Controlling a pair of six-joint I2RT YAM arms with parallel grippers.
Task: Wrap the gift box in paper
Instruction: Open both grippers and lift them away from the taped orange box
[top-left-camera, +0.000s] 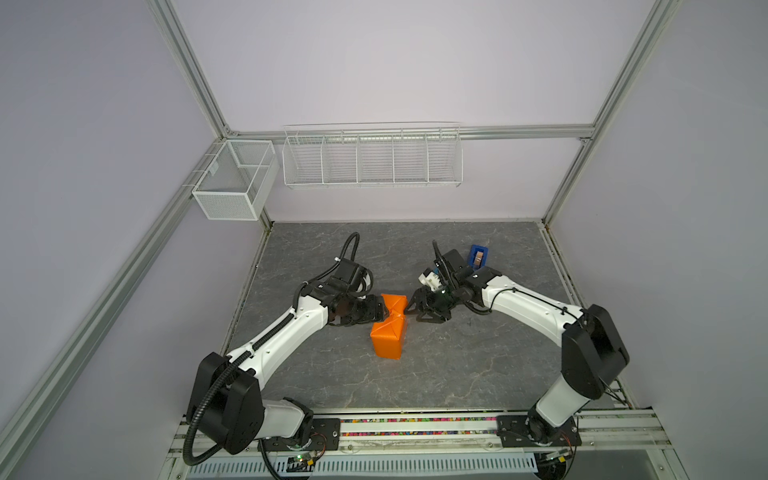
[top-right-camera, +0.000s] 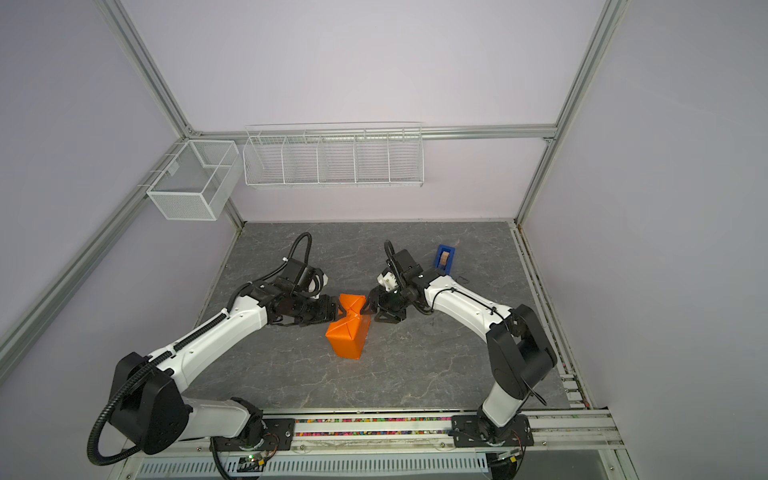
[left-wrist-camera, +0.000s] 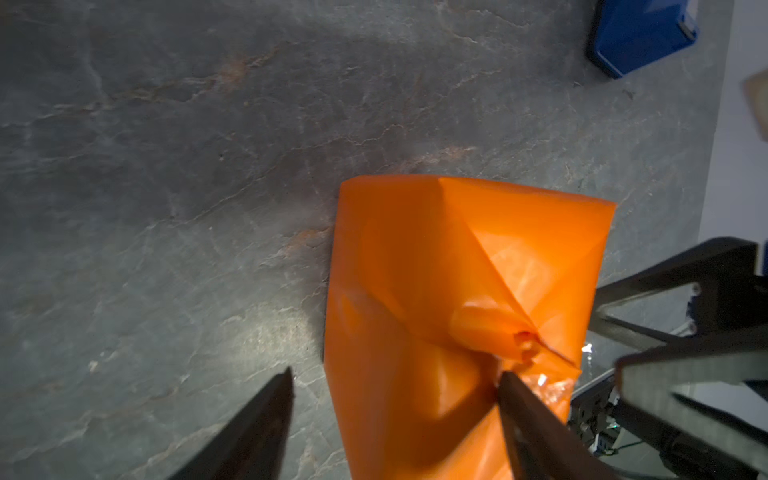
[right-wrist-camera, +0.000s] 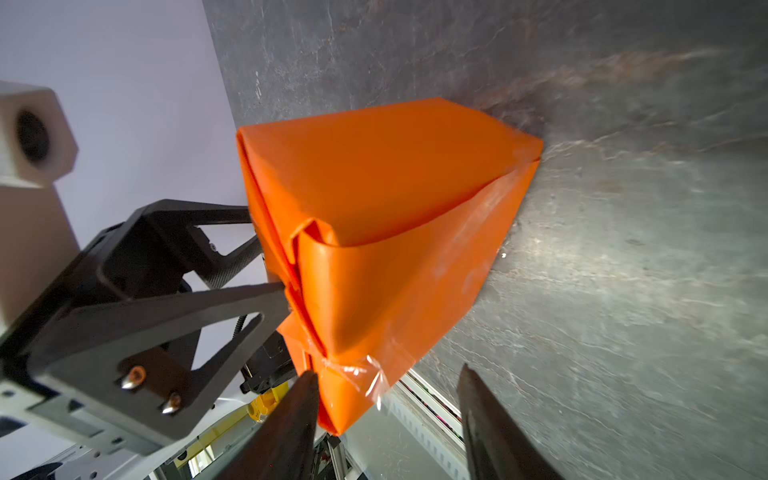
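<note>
Orange paper (top-left-camera: 387, 332) encloses gift box, taped; my left end effector (left-wrist-camera: 395, 376), right end effector (right-wrist-camera: 387, 372) beside it, both gaping, empty; wrap looks unfinished; next, close the left one again.

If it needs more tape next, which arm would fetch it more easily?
Right, probably. The blue tape dispenser stands close beside the right arm's wrist, and the right claw is open. The left claw would have to cross the wrapped box.
</note>
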